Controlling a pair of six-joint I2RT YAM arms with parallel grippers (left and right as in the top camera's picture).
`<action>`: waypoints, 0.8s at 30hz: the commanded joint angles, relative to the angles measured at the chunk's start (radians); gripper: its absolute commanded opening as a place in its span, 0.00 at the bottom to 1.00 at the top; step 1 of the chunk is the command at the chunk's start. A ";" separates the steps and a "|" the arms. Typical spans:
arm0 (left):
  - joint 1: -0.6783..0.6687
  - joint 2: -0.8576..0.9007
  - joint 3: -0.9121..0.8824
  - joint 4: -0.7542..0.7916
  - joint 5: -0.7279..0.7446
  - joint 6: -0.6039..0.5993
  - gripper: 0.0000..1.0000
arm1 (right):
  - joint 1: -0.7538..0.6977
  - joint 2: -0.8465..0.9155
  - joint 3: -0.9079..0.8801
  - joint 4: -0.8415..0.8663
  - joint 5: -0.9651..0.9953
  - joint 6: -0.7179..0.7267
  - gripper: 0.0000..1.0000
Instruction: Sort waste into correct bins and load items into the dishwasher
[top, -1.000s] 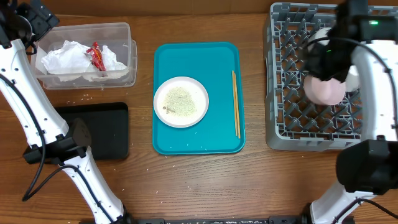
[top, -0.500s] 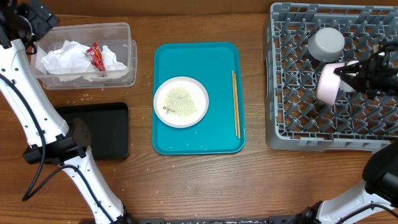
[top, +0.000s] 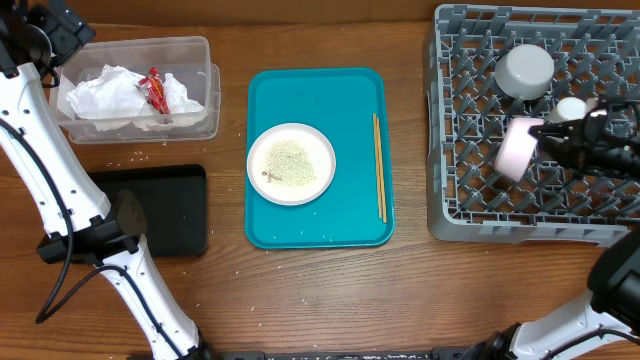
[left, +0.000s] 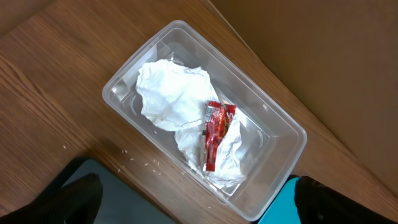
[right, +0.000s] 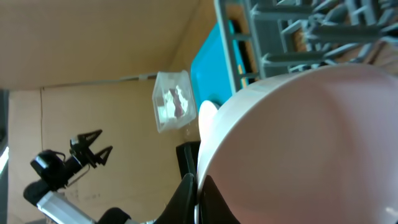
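Your right hand is clamped on the rim of the small pink bowl, holding it on edge over the grey dish rack at the right of the overhead view. Your left hand hangs wide open above the clear tub, upper left.

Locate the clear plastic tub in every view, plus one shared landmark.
Overhead: clear plastic tub upper left, left of the teal tray.
Left wrist: tub fills the centre, napkins and wrapper inside.
Right wrist: tub small, left of centre.
Shared landmark: teal tray, beside it.
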 joint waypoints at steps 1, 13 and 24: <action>0.004 -0.003 0.002 -0.002 -0.007 0.023 1.00 | -0.021 -0.025 -0.007 0.003 -0.017 -0.017 0.04; 0.004 -0.003 0.002 -0.002 -0.006 0.023 1.00 | -0.038 -0.025 0.023 0.003 -0.015 0.005 0.28; 0.004 -0.003 0.002 -0.002 -0.006 0.023 1.00 | -0.035 -0.048 0.204 0.003 0.280 0.141 0.28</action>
